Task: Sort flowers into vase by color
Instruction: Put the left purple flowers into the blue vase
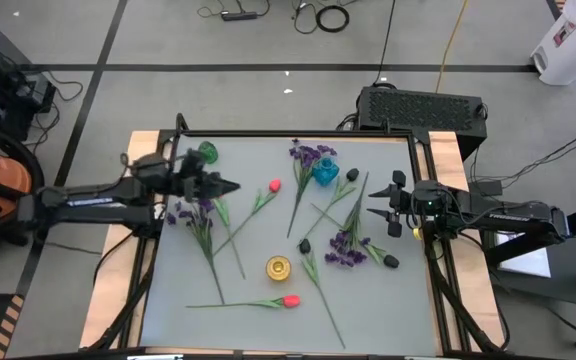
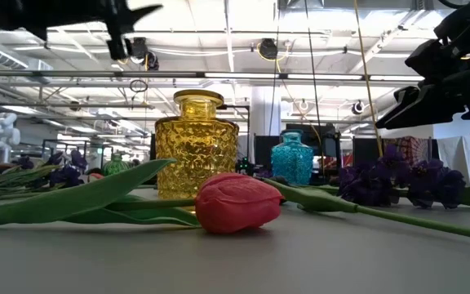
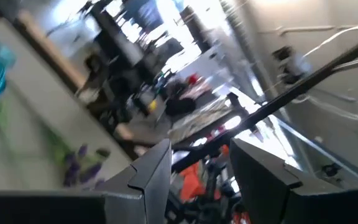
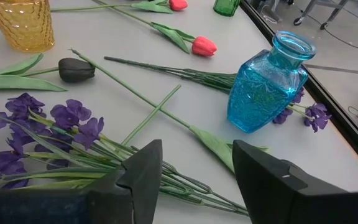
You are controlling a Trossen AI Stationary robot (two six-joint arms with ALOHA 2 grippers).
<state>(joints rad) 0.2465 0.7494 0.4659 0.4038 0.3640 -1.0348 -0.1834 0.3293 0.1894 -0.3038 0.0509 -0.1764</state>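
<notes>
**Dark grippers hang empty over scattered flowers**

Black-fingered right gripper (image 1: 376, 213) hovers parted and empty at the table's right edge, above purple blooms (image 4: 55, 121) beside the blue vase (image 4: 267, 84). The left gripper (image 1: 230, 186), also spread and holding nothing, hangs near the green vase (image 1: 208, 152). Red tulips (image 1: 290, 300) and a yellow vase (image 1: 279, 267) lie nearer.

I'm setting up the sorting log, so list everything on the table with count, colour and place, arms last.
Yellow vase: one, amber glass, near front centre.
Blue vase: one, turquoise glass, back centre.
Green vase: one, green glass, back left.
Purple flowers: three bunches; left, back centre, right.
Red tulips: three, red-pink; front, centre-left, and left.
Black tulips: about three, near-black, right half.
Left gripper: open, above left side.
Right gripper: open, above right side.
</notes>
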